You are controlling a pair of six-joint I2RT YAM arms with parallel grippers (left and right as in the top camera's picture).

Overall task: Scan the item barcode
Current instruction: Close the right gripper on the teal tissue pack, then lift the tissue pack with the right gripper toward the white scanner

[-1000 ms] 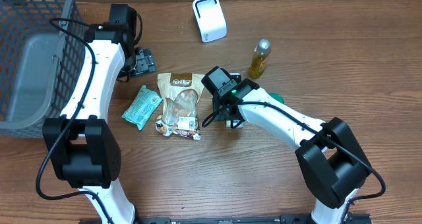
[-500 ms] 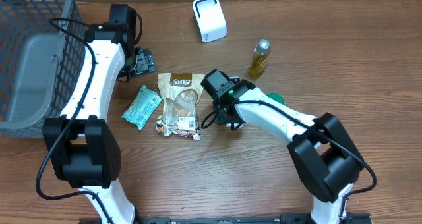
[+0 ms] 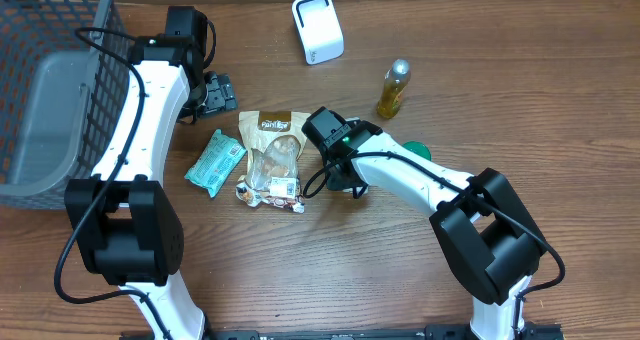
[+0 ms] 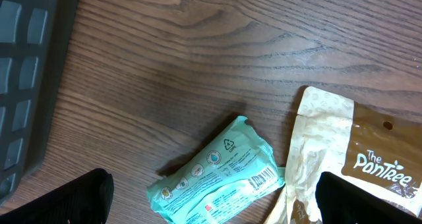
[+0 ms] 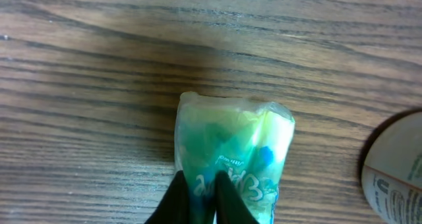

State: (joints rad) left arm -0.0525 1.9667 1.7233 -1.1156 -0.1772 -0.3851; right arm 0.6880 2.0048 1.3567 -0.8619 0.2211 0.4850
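Note:
A translucent green packet [image 5: 231,151] with white lettering lies on the wooden table in the right wrist view. My right gripper [image 5: 200,190] is shut on a fold of its near end, both black fingers pinching the film. From overhead the right gripper [image 3: 348,183] sits just right of the brown snack bag [image 3: 272,148] and hides the packet. A white scanner [image 3: 318,28] stands at the back of the table. My left gripper [image 4: 211,204] is open and holds nothing, hovering over a teal wrapped pack [image 4: 217,178] whose barcode faces up.
A grey wire basket [image 3: 55,90] fills the left side. A yellow bottle [image 3: 393,88] stands at the back right. The snack bag has a printed bottom end. Something green [image 3: 420,150] peeks from under my right arm. A round grey rim [image 5: 395,168] is beside the packet.
My right gripper has shifted slightly down and its fingers have closed onto the green packet. The left arm has not moved.

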